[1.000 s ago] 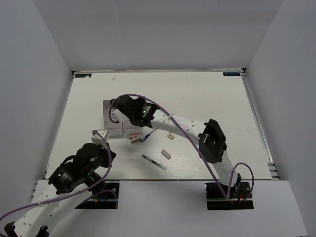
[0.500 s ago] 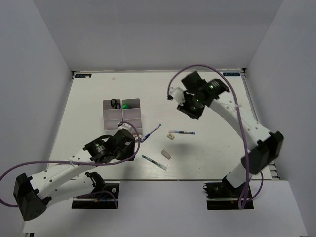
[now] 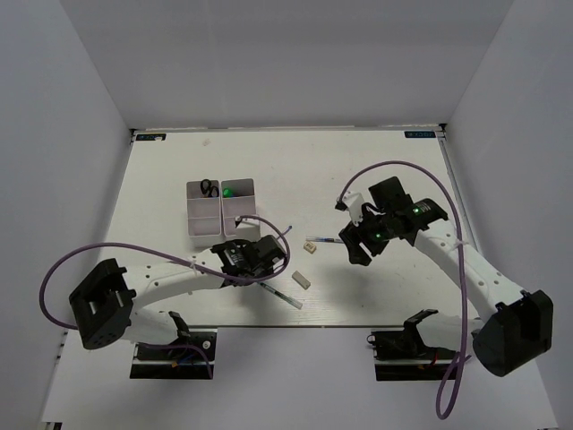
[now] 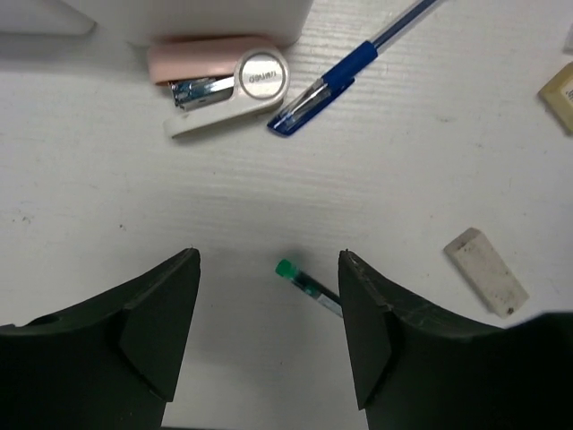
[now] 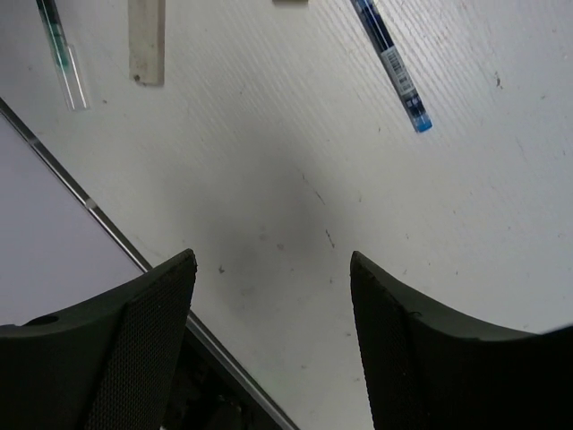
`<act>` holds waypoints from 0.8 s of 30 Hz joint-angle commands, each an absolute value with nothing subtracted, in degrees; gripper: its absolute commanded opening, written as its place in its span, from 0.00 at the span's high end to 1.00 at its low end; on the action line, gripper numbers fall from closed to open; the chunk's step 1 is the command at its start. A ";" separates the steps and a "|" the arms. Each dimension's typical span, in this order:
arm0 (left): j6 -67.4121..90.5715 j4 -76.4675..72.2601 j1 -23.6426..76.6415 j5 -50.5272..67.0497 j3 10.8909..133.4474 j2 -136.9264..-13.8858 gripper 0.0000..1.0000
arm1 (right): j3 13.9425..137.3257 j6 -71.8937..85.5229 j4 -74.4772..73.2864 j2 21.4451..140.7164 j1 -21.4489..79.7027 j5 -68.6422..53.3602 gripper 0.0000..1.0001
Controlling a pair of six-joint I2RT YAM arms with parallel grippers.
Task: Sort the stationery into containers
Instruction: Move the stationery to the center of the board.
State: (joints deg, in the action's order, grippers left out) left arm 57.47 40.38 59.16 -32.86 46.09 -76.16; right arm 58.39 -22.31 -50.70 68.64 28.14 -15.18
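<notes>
Two pale containers (image 3: 204, 215) (image 3: 238, 211) stand side by side left of centre; black scissors (image 3: 207, 187) lie in the left one and a green-capped marker (image 3: 227, 190) in the right one. My left gripper (image 3: 265, 260) (image 4: 269, 260) is open just in front of them, low over the table, with the tip of a green-capped pen (image 4: 307, 285) (image 3: 282, 294) between its fingers, untouched. Beyond it lie a pink and white stapler (image 4: 228, 79) and a blue pen (image 4: 336, 81). My right gripper (image 3: 351, 251) (image 5: 273, 260) is open over bare table, near a blue-tipped pen (image 5: 389, 58) (image 3: 320, 240).
A grey eraser (image 3: 302, 280) (image 4: 486, 271) (image 5: 147, 40) and a small beige eraser (image 3: 310, 249) (image 4: 560, 90) lie between the two grippers. The table's front edge (image 5: 89, 202) runs close under the right gripper. White walls enclose the table on three sides.
Both grippers have gone from shut to open. The right arm left the containers, swung round the back and came down mid-right. The left arm reached right, up to the pens.
</notes>
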 commanded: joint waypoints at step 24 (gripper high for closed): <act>53.18 36.48 56.87 -47.11 39.73 -73.57 0.99 | 50.36 -18.28 -39.20 64.07 18.81 -27.68 0.28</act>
State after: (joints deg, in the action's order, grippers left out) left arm 51.05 37.58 58.37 -43.92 41.91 -77.17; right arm 50.72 -18.83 -41.34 65.82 19.57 -25.34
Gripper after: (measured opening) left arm 0.046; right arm 0.723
